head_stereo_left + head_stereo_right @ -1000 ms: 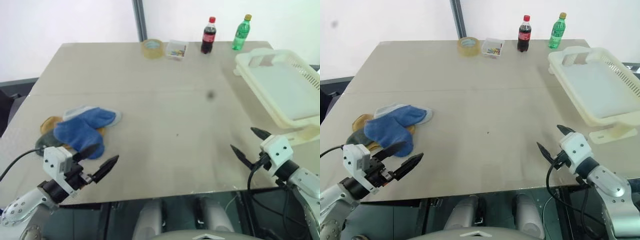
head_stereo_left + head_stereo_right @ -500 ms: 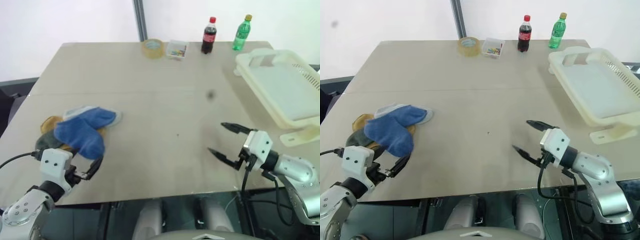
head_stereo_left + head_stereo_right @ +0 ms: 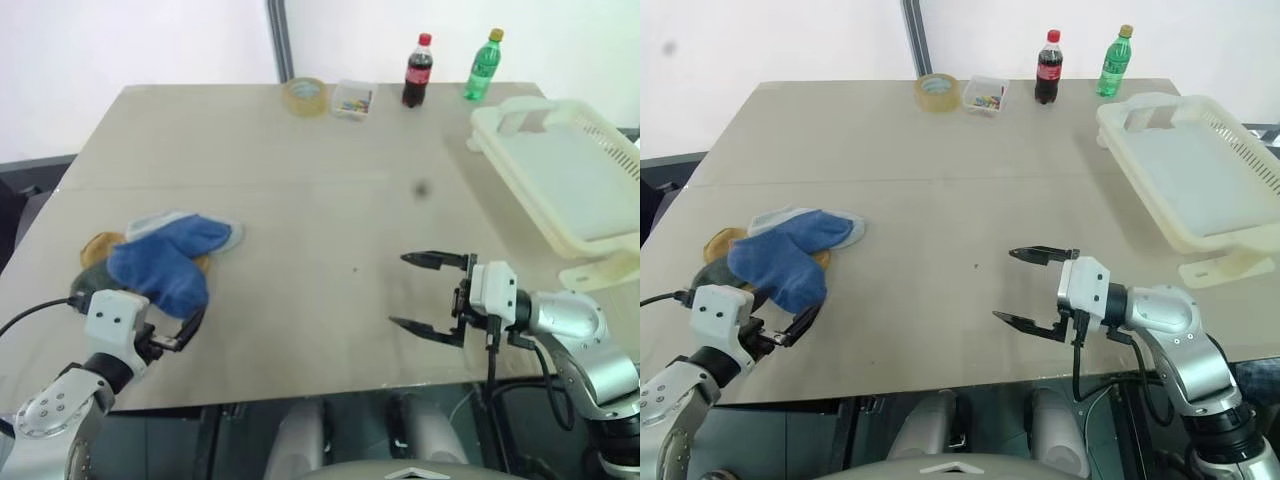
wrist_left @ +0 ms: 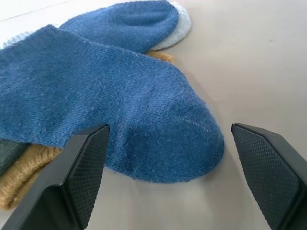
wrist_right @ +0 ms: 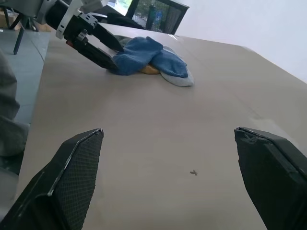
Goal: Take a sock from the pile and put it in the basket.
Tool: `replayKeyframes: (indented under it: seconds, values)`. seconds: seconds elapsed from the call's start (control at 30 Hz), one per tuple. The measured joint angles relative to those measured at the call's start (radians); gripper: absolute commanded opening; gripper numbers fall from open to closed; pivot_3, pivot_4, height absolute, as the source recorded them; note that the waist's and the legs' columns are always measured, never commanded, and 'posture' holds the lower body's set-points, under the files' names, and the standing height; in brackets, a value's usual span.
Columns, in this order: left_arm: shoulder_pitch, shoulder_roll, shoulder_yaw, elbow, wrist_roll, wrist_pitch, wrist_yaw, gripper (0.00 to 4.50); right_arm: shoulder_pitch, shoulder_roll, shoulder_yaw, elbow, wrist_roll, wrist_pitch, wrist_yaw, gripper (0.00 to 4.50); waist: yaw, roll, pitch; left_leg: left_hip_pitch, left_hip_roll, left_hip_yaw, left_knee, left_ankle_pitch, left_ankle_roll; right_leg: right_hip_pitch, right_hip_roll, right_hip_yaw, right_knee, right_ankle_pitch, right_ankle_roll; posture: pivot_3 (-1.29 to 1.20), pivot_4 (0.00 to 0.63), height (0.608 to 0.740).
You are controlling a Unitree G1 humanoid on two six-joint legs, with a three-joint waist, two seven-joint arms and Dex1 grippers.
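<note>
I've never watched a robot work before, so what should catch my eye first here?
The bright blue sock topping the pile near the table's left edge, with the open left gripper astride its toe. The open right gripper hangs over bare table, and the cream basket sits far right.

Count on table (image 3: 300, 200): 1 pile (image 3: 160, 262) of socks, at least 4 visible, left of frame; 1 basket (image 3: 560, 180), right; 2 bottles (image 3: 417, 70), 1 tape roll (image 3: 305, 96), 1 clear box (image 3: 352, 100), top; 2 grippers (image 3: 430, 295).
</note>
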State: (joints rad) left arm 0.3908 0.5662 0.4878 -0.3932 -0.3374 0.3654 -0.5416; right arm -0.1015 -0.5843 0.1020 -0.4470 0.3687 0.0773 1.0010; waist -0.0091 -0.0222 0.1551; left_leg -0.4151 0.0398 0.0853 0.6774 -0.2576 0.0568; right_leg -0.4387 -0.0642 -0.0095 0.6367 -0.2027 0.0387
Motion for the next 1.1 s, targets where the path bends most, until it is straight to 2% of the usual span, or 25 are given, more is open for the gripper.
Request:
replayKeyframes:
  seconds: [0.07, 0.1, 0.17, 0.3, 0.47, 0.63, 0.7, 0.8, 0.83, 0.9, 0.97, 1.0, 1.07, 1.1]
  values:
    - [-0.003, 0.0, -0.01, 0.015, 0.003, 0.003, 0.001, 3.57, -0.007, 0.001, 0.0, 0.0, 0.003, 0.0, 0.0, 4.5, 0.0, 0.0, 0.0, 0.0, 0.0, 0.0, 0.0, 0.0, 0.0, 0.0, 0.0, 0.0, 0.0, 0.0, 0.0, 0.0, 0.15, 0.74]
    - [-0.003, 0.0, -0.015, 0.022, 0.006, 0.005, 0.002, 3.15, -0.009, 0.001, 0.0, 0.0, 0.004, 0.0, -0.002, 4.5, 0.0, 0.0, 0.0, 0.0, 0.0, 0.0, 0.0, 0.0, 0.0, 0.0, 0.0, 0.0, 0.0, 0.0, 0.0, 0.0, 0.15, 0.74]
    - [-0.008, 0.0, -0.02, 0.031, 0.011, 0.006, 0.002, 2.01, -0.012, 0.003, 0.0, 0.0, 0.005, 0.0, -0.004, 4.5, 0.0, 0.0, 0.0, 0.0, 0.0, 0.0, 0.0, 0.0, 0.0, 0.0, -0.001, 0.0, 0.0, 0.0, 0.0, 0.0, 0.15, 0.74]
    - [-0.018, -0.002, -0.02, 0.044, 0.004, -0.001, -0.007, 0.06, -0.012, 0.004, 0.001, 0.0, 0.001, 0.0, -0.01, 4.5, 0.0, 0.0, 0.0, 0.0, 0.0, 0.0, 0.0, 0.0, 0.0, 0.0, -0.002, 0.0, 0.0, 0.0, 0.0, 0.0, 0.15, 0.74]
    - [0.006, -0.003, -0.013, 0.007, -0.095, 0.005, -0.085, 0.02, -0.013, 0.006, 0.001, 0.0, -0.008, 0.0, -0.029, 4.5, -0.001, 0.0, 0.0, 0.0, 0.0, 0.0, 0.0, -0.001, -0.001, 0.0, -0.004, 0.0, 0.0, 0.0, 0.0, 0.0, 0.15, 0.74]
    - [0.054, 0.026, -0.017, -0.121, -0.26, 0.118, -0.162, 0.02, -0.013, 0.013, 0.001, 0.001, -0.018, 0.0, -0.047, 4.5, 0.0, 0.0, 0.0, 0.0, 0.0, -0.001, 0.0, -0.001, -0.002, 0.0, -0.004, -0.001, 0.0, 0.0, 0.0, 0.0, 0.15, 0.74]
    - [0.009, 0.042, -0.057, -0.179, -0.333, 0.209, -0.148, 0.02, -0.013, 0.014, 0.001, 0.007, -0.032, 0.0, -0.061, 4.5, 0.005, 0.0, 0.0, 0.0, -0.001, -0.001, 0.0, 0.0, -0.001, 0.0, -0.001, -0.001, 0.0, 0.0, 0.0, 0.0, 0.15, 0.74]
    - [-0.076, 0.049, -0.131, -0.204, -0.361, 0.279, -0.117, 0.02, -0.013, 0.016, 0.0, 0.011, -0.042, 0.005, -0.08, 4.5, 0.008, 0.0, 0.0, 0.0, -0.001, -0.001, 0.0, 0.001, 0.002, 0.002, 0.001, -0.001, 0.0, 0.0, 0.0, 0.0, 0.15, 0.74]
    - [-0.178, 0.042, -0.209, -0.202, -0.367, 0.337, -0.082, 0.02, -0.014, 0.014, -0.002, 0.013, -0.052, 0.016, -0.099, 4.5, 0.015, 0.001, 0.0, 0.001, -0.002, -0.002, 0.001, 0.001, 0.002, 0.002, 0.002, -0.001, 0.001, 0.0, 0.0, 0.0, 0.15, 0.74]
    - [-0.273, 0.023, -0.285, -0.19, -0.371, 0.377, -0.057, 0.02, -0.018, 0.014, -0.002, 0.011, -0.062, 0.029, -0.118, 4.5, 0.021, 0.0, 0.0, 0.001, -0.002, -0.001, 0.001, 0.001, 0.002, 0.003, 0.002, -0.001, 0.001, 0.0, 0.0, 0.0, 0.15, 0.74]
    - [-0.436, -0.05, -0.384, -0.102, -0.372, 0.426, -0.035, 0.67, -0.02, 0.004, -0.004, 0.008, -0.092, 0.046, -0.154, 4.5, 0.023, 0.001, 0.0, 0.001, -0.003, -0.001, 0.001, 0.002, 0.002, 0.004, 0.004, -0.001, 0.001, 0.0, 0.0, 0.0, 0.15, 0.74]
    - [-0.451, -0.061, -0.393, -0.094, -0.372, 0.429, -0.031, 0.78, -0.022, 0.004, -0.004, 0.008, -0.094, 0.049, -0.157, 4.5, 0.023, 0.0, 0.0, 0.001, -0.003, -0.002, 0.002, 0.002, 0.002, 0.004, 0.004, -0.001, 0.001, 0.0, 0.0, 0.0, 0.15, 0.74]
    - [-0.575, -0.129, -0.48, -0.024, -0.361, 0.449, -0.017, 1.71, -0.022, -0.005, -0.014, 0.002, -0.097, 0.062, -0.169, 4.5, 0.024, 0.0, 0.0, 0.001, -0.003, -0.002, 0.003, 0.002, 0.002, 0.006, 0.005, -0.001, 0.001, 0.0, 0.0, 0.0, 0.15, 0.74]
    - [-0.622, -0.155, -0.513, -0.005, -0.35, 0.458, -0.009, 1.85, -0.023, -0.005, -0.014, -0.003, -0.095, 0.074, -0.174, 4.5, 0.024, -0.001, 0.001, 0.001, -0.003, -0.003, 0.004, 0.002, 0.002, 0.006, 0.006, -0.001, 0.001, 0.0, 0.0, 0.0, 0.15, 0.74]
